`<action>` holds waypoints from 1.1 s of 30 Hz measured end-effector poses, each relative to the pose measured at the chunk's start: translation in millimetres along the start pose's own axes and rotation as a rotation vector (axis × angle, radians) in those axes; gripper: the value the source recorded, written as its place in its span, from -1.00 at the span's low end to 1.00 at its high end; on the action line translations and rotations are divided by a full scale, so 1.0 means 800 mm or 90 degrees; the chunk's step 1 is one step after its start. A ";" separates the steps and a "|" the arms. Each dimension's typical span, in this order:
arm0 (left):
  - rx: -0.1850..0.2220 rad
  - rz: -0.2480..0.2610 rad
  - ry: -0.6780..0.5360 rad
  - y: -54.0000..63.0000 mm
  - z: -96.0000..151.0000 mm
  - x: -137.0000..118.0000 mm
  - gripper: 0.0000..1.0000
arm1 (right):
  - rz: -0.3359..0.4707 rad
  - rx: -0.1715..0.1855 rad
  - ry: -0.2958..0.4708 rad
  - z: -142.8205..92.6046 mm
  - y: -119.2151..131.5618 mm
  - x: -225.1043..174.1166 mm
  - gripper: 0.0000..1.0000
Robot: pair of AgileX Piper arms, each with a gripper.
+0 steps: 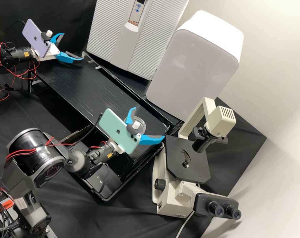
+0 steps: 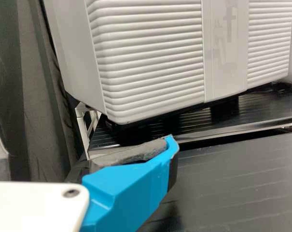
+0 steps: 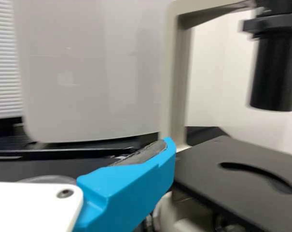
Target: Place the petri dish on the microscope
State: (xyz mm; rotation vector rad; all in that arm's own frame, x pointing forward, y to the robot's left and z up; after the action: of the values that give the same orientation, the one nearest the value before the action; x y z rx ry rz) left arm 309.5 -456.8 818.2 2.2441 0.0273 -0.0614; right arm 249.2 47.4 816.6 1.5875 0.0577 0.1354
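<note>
My right fingers (image 1: 151, 140) stand spread and empty near the microscope (image 1: 176, 198), likely making room for the dish (image 1: 142, 123), on the bench (image 1: 87, 86) near it (clear rims need care); my left fingers (image 1: 66, 58) gape well apart from it.

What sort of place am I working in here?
Probably a laboratory, or a setup made like one: there is a cream microscope with a flat black stage, a clear round petri dish and a large white ribbed cabinet.
</note>
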 end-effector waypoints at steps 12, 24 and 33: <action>0.000 0.000 0.000 0.000 0.000 0.000 1.00 | -0.051 -0.020 0.056 -0.019 -0.034 -0.025 1.00; 0.000 0.000 0.000 0.000 0.000 0.000 1.00 | -0.079 -0.031 0.000 0.004 -0.051 -0.019 1.00; 0.000 0.000 0.000 0.000 0.000 0.000 1.00 | -0.081 -0.042 -0.008 0.006 -0.051 -0.005 1.00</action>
State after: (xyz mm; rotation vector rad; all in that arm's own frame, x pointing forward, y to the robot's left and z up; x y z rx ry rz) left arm 309.5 -456.8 818.2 2.2441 0.0273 -0.0614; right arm 247.5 43.3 775.6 1.5147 0.1424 0.0271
